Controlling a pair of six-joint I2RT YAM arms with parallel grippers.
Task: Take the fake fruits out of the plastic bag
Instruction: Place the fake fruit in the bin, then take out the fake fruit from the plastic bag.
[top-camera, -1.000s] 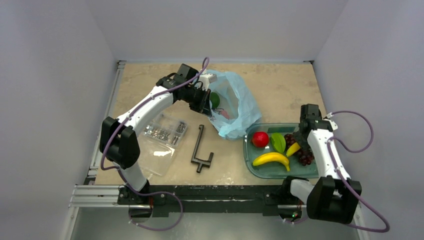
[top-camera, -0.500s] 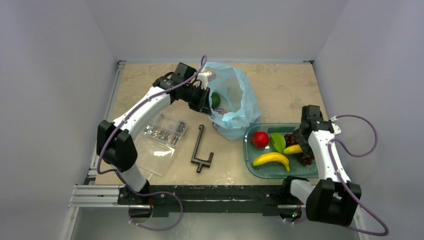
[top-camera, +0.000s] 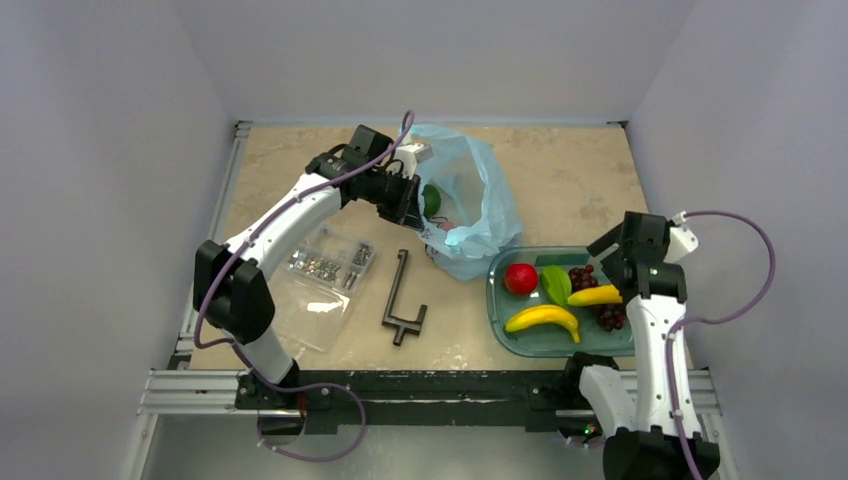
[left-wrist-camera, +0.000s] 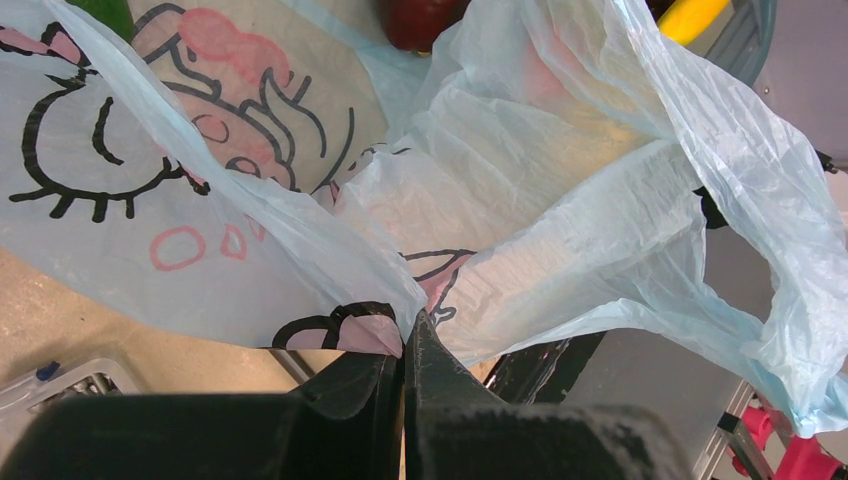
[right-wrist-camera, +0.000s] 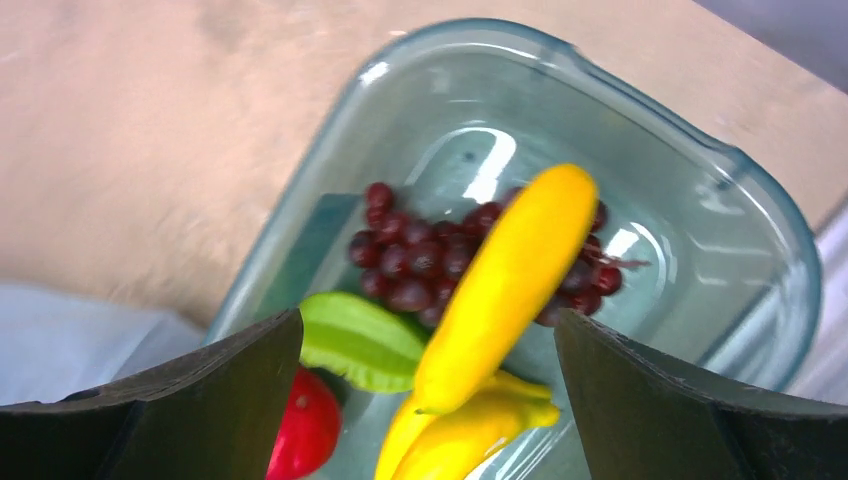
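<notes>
Right hand (right-wrist-camera: 430, 400) is noted with its jaws spread to the full and nothing between them. A second earlier it was set low over the clear tray (top-camera: 500, 335), partly closed about the small banana (top-camera: 595, 295). That banana is now seen released, lying slantwise across the grape bunch (right-wrist-camera: 400, 265) inside the tray, and the right arm has been drawn up and back. One more fruit is thus judged delivered. The red apple (top-camera: 520, 278), large banana (top-camera: 542, 317) and a green piece (top-camera: 557, 285) are also recorded in the tray. Left hand (left-wrist-camera: 405, 335) is seen clamped shut on a fold of the plastic bag (top-camera: 480, 215), which is held up at the far middle of the bench (top-camera: 560, 170), its mouth turned toward the tray. The bag is thin, crinkled, pale blue and translucent, printed with a black-and-pink cartoon figure. A green fruit (top-camera: 431, 199) is visible at its opening, and a dark red fruit (left-wrist-camera: 420, 15) is glimpsed deeper in. The task is therefore judged unfinished, with at least two pieces left to fetch. Whether more lie hidden cannot be told.
</notes>
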